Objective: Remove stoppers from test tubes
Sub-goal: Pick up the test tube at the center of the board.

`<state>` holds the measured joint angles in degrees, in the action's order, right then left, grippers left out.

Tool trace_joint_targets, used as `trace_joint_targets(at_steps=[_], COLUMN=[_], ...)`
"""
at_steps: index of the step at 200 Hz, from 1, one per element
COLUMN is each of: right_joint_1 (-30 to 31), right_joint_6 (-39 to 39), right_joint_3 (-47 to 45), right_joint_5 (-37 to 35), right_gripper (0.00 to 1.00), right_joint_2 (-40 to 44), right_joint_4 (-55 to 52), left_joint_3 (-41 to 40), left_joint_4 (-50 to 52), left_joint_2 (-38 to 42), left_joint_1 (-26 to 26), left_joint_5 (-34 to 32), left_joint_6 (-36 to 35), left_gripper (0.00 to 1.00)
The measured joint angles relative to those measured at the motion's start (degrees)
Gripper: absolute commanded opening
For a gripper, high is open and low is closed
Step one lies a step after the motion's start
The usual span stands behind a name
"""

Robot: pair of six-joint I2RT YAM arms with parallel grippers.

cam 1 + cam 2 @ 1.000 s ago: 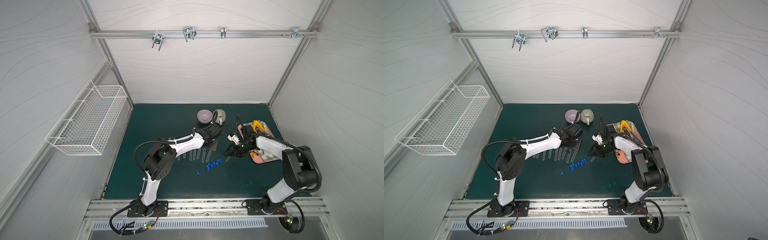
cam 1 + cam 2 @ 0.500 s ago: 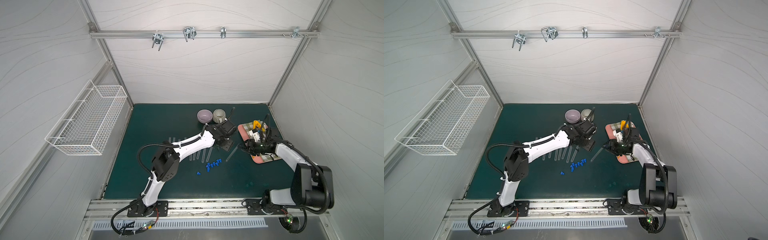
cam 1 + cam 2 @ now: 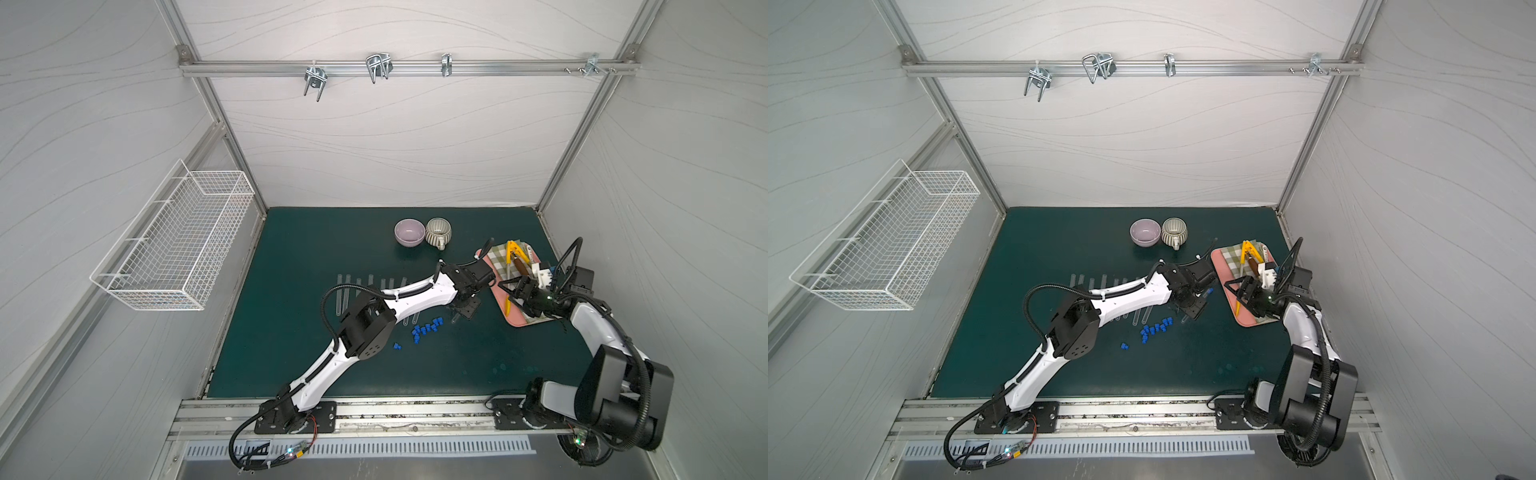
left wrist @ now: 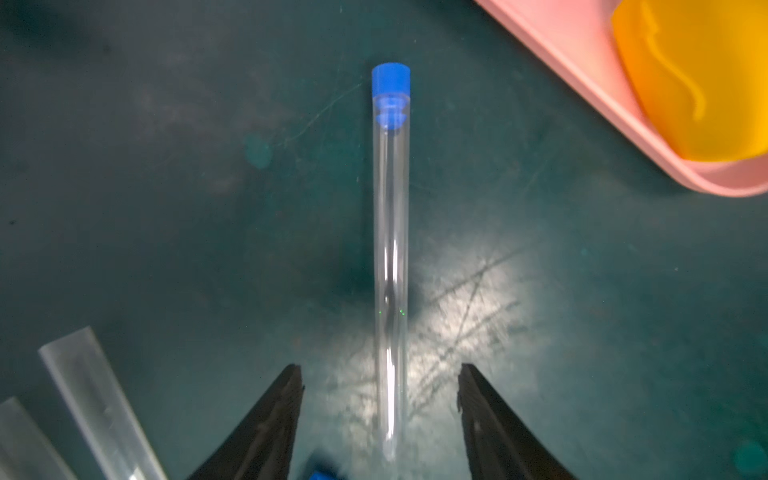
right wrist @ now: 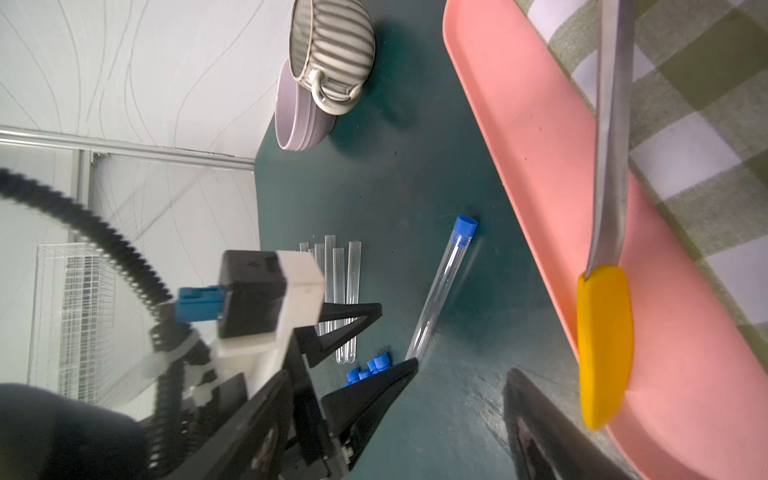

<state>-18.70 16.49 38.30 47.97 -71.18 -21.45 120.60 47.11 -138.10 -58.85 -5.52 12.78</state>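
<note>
Left gripper: jaws released, standing apart on either side of one test tube and not touching it. The tube lies flat on the tabletop near the pink tray, with its blue stopper seated. Right gripper: jaws released and empty, at the tray's edge. Loose stoppers, apparently about ten, cluster beside the uncapped tubes.

I count one capped test tube, at least five open test tubes, about ten loose stoppers — one apart, at eight o'clock from the heap — and one bowl, one cup, one tray.
</note>
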Motion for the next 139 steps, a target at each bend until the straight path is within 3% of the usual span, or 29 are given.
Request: trace_joint_targets(at_steps=[87,139], right_joint_1=[-0.79,-1.44], right_joint_6=[-0.02,-0.02], right_joint_3=[-0.04,-0.04], right_joint_5=[0.76,0.76], right_gripper=[0.84,0.83], right_joint_2=[0.0,0.0], right_joint_4=[0.0,0.0], left_joint_3=[13.99,14.84], left_joint_4=[1.73,2.38], left_joint_2=[-10.6,-11.1], left_joint_1=[-0.2,-0.2], left_joint_5=[-3.52,-4.2], left_joint_6=[-4.63,-5.38], left_gripper=[0.55,0.44])
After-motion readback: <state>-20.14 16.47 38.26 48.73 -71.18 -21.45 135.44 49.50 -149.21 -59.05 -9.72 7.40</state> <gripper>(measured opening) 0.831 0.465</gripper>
